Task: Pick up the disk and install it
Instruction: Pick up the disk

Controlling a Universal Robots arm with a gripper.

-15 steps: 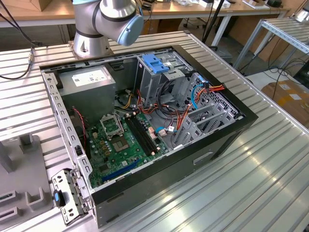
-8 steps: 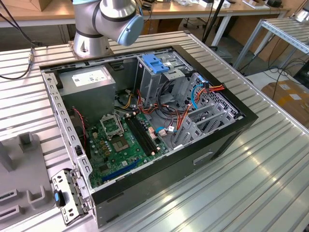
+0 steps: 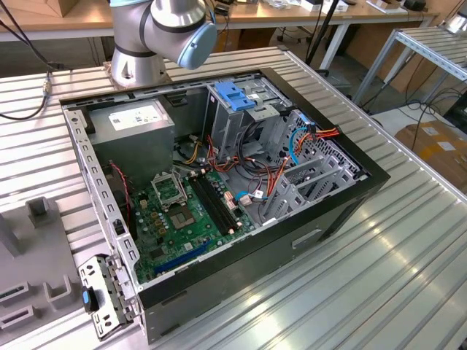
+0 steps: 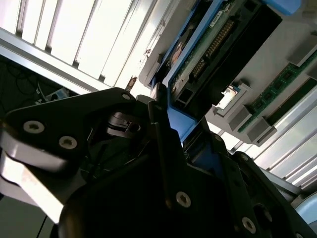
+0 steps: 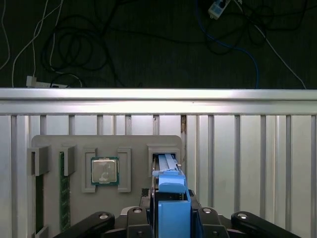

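The black gripper (image 5: 172, 201) is seen closest in the first wrist view, its fingers closed against the blue side rails of the disk (image 5: 172, 183) — the drive is clamped between them, standing on edge. The disk's far end is set in a slot of the grey holder tray (image 5: 133, 144), just beside the pocket in which a processor chip (image 5: 104, 171) lies; memory sticks (image 5: 62, 198) are slotted further along. The tray rests on the slatted aluminium table (image 5: 237, 148). In the exterior view the open computer case (image 3: 241, 262) is shown on that table — the tray lies at its side, toward the exterior view's left.
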